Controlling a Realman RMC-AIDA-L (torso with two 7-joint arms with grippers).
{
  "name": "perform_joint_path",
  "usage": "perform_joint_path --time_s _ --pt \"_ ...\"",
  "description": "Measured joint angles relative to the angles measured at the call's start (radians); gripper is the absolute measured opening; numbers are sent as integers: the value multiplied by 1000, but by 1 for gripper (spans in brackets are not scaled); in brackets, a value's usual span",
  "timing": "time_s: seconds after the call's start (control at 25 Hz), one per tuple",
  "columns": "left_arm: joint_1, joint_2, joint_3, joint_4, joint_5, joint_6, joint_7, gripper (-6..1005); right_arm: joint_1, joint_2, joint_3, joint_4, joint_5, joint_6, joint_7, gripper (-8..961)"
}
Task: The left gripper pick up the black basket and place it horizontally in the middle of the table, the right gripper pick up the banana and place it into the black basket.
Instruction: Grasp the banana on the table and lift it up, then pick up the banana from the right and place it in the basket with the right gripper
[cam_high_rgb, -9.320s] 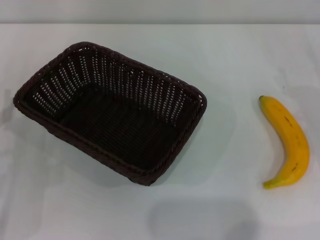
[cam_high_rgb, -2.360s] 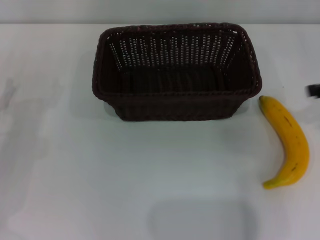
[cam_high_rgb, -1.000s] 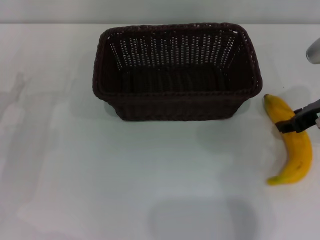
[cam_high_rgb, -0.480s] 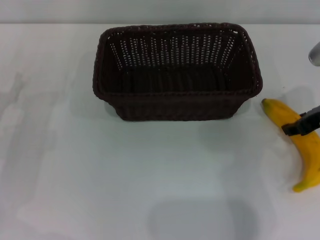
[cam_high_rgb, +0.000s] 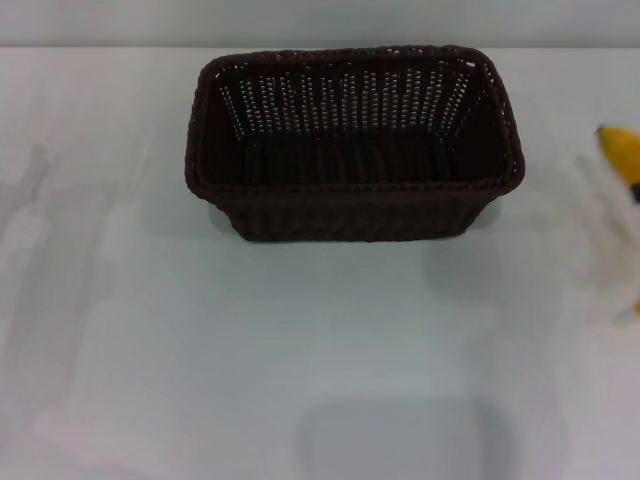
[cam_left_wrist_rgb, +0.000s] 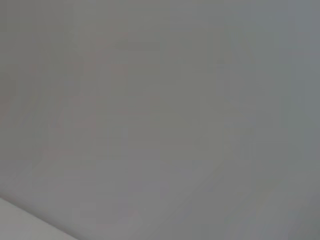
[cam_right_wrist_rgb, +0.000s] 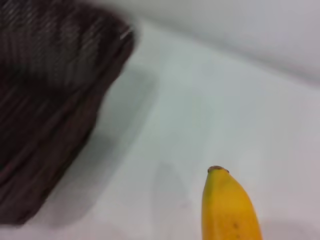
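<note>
- Basket – woven dark wicker, rectangular, slotted sides, braided rim, upright on smooth white table.
- Banana – yellow, speckled, dark-tipped; grip on it unclear.

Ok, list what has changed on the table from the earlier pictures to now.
The banana has left the spot where it lay beside the black basket: only its tip shows at the head view's right edge, higher than before, apparently lifted. The right gripper that closed across it is out of view. The basket, turned square earlier, has stayed put on the table.
</note>
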Motion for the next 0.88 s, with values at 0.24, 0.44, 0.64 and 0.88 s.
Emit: perform_joint_path --time_s 0.24,0.44,0.64,0.88 --pt "-3 -2 2 -11 -23 -2 0 835 71 2 153 -47 158 -63 -209 486" --pt "-5 -1 -1 -32 -36 -38 0 835 166 4 164 29 484 -112 -546 488" --pt "-5 -1 -1 -37 -40 -53 0 836 295 6 128 253 681 -173 -781 489" --pt "-21 -1 3 -49 -41 -50 1 836 447 7 109 558 757 -198 -1033 491"
